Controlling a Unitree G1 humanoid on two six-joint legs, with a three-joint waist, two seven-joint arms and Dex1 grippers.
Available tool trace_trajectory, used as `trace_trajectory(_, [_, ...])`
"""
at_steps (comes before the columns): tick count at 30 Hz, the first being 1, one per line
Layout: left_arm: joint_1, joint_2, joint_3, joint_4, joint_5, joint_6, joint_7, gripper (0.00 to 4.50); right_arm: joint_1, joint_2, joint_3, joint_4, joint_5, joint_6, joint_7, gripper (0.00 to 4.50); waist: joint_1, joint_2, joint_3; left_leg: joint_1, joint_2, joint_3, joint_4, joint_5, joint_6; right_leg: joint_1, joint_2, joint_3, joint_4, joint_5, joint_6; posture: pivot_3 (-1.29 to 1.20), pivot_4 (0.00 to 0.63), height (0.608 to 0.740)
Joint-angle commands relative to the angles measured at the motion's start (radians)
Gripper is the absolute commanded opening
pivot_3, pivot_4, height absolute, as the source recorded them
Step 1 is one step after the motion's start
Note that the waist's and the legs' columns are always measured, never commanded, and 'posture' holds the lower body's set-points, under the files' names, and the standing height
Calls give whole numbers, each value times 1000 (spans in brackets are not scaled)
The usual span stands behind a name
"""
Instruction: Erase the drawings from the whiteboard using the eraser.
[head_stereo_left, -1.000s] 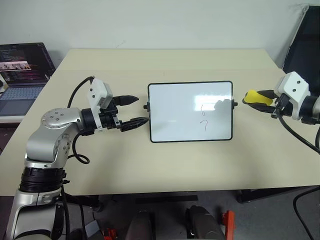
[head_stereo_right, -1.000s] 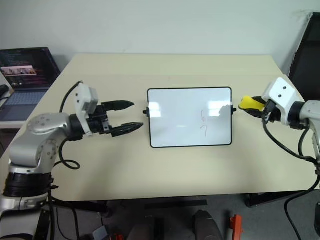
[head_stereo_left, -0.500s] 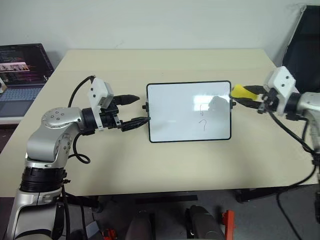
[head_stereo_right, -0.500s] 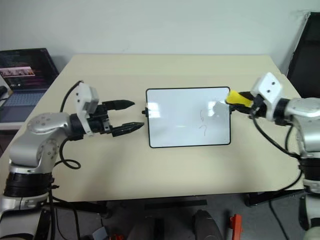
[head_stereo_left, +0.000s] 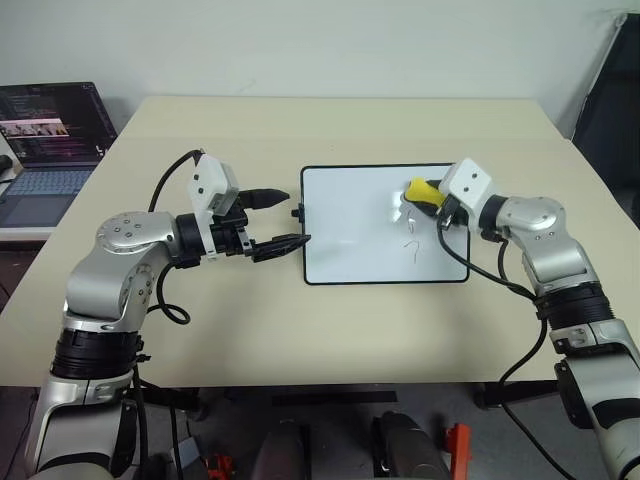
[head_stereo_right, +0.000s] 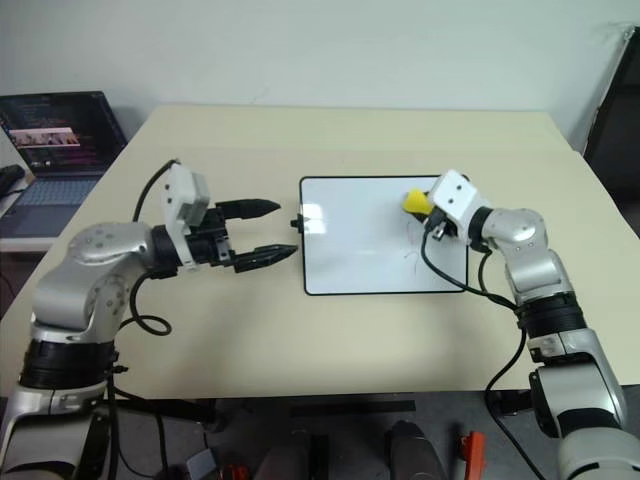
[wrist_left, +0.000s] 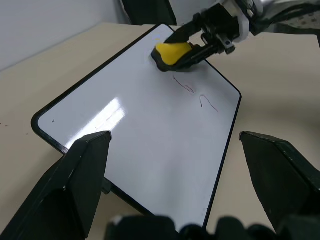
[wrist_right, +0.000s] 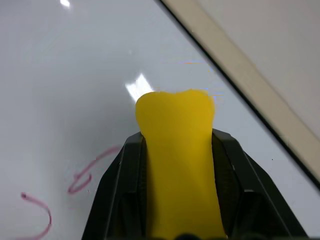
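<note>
The whiteboard (head_stereo_left: 385, 224) lies flat near the middle of the pale table (head_stereo_left: 330, 330), its long sides running across in front of the robot. On its right half sit the drawings (head_stereo_left: 409, 247): two thin reddish pen strokes, one a small arrow-like curl and the other a hook, close together and well inside the black frame.

The right gripper (head_stereo_left: 428, 193) reaches in from about 3 o'clock of the board, over the right edge, its two black fingers clamped tight on the eraser (head_stereo_left: 418, 189). The yellow lump sticks out past the fingertips and sits over the board at roughly 1 o'clock from the board's centre, just beside the upper stroke, at 12 o'clock of it. In the right wrist view the eraser (wrist_right: 177, 165) fills the gap between the fingers, with the arrow-like stroke just off to one side on the white surface. Whether the tip is pressing on the glossy surface or hanging a hair above it, I cannot tell.

The left gripper (head_stereo_left: 282, 219) hovers at 9 o'clock of the board, just off its left edge, fingers spread apart and holding nothing. One fingertip points at the small black knob (head_stereo_left: 297, 212) on that side of the frame.

Off at 10 o'clock, beyond the table's far-left corner, an open laptop (head_stereo_left: 45, 140) stands with its screen lit.
</note>
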Motion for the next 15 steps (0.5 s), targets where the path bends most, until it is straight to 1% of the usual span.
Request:
trace_trajectory(1, [4,15,33,-55,-14,1,11,4500,-3,-15,47,41,-62,-58,20,1380,-5,0,0,0,0,0,0,0,0,0,0,0,0,0,0,0,150,740])
trace_trajectory(4, [10,18,38,-66,-18,7,15,4500,9,-7,81,64,-95,-87,32,1380,-11,0,0,3,0,0,0,0,0,3,0,0,1,0,0,0,150,740])
trace_trajectory(9, [18,26,42,-86,-26,19,22,4500,55,-12,125,26,-110,-78,96,1379,-11,-2,-1,7,0,0,1,0,0,5,1,1,2,0,0,0,150,740])
trace_trajectory(15, [15,26,37,-88,-25,25,23,4500,59,-24,120,16,-118,-71,106,1377,-10,-2,-2,7,0,1,2,1,0,6,1,2,2,0,0,0,150,740])
